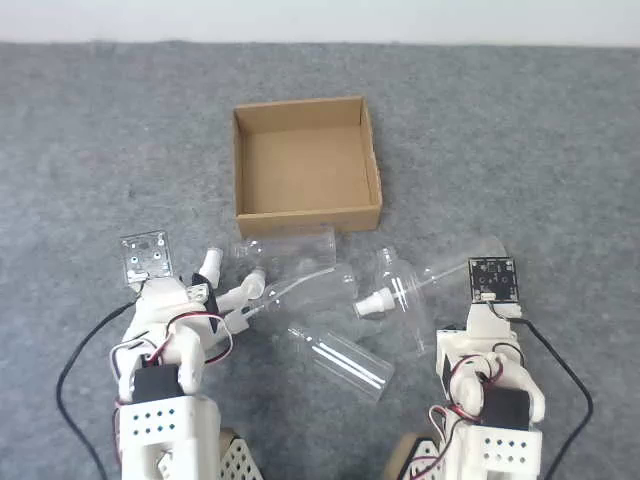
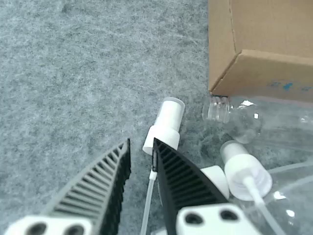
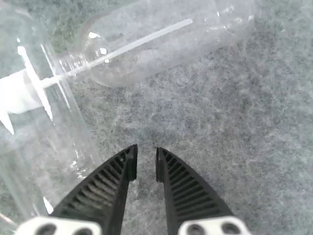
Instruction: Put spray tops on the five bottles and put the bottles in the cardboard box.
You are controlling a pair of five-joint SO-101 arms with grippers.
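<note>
- One cardboard box (image 1: pixel 305 218) stands open-topped on the grey surface (image 1: pixel 100 150).
- Five clear bottles lie on their sides outside the box, on the arms' side of it.
- They are the bottle by the box (image 1: pixel 290 245), which touches its wall, the middle bottle (image 1: pixel 315 290), the nearest bottle (image 1: pixel 345 365), the bottle by the right arm (image 1: pixel 405 320) and the slanted bottle (image 1: pixel 460 262).
- Four white spray tops can be counted, and I cannot tell whether there is a fifth.
- Three of them are clustered by the left arm: a loose spray top (image 2: pixel 165 125), a second spray top (image 2: pixel 242 169) and a third spray top (image 2: pixel 215 176).
- The fourth spray top (image 1: pixel 372 302) lies between the bottles, with its tube running into the slanted bottle.
- The left end effector (image 2: pixel 141 143) has its jaws narrowly apart, with the tube of the loose spray top showing between them.
- The right end effector (image 3: pixel 146 149) also has its jaws narrowly apart and holds nothing, above bare surface near the slanted bottle.
</note>
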